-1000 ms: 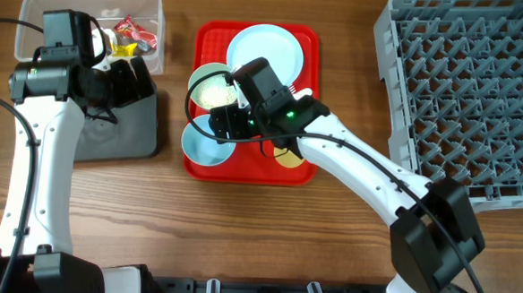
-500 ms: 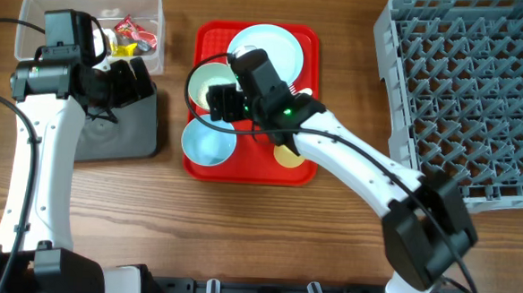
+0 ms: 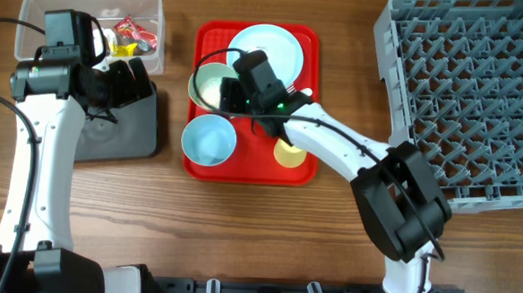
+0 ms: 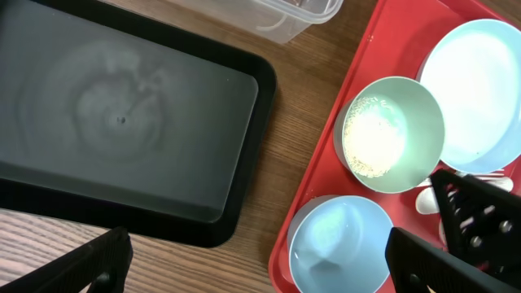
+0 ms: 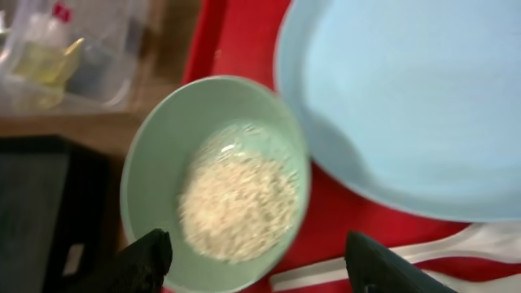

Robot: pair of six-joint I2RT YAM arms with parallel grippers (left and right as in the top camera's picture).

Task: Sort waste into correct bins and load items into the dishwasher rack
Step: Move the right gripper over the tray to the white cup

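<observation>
Midway along the desk's far edge, the right arm's tool [image 3: 229, 96] hangs partly open above a pale blue-green round bowl [image 3: 204, 83] of loose white rice-like grains [image 5: 236, 199], which sits on the flat red plastic serving tray [image 3: 208, 36]. The bowl looks stiff, light and smooth-walled. Its load would likely spill at any tilt, so a level pinch on the rim seems the surest hold. Room is tight: the pale blue round plate [image 3: 280, 44] crowds its rim on the side toward the right edge, an empty pale blue bowl [image 3: 209, 140] sits just beside it toward the near edge, and white plastic cutlery [image 5: 456, 244] lies close. The rim facing the left edge looks freest, with bare wood beyond the tray. The left arm's tool [image 3: 132, 80], also open, hovers over the shallow black rectangular tray [image 3: 123, 137] by the left edge, beside the clear rectangular plastic tub [image 3: 36, 5] in the far left corner.
</observation>
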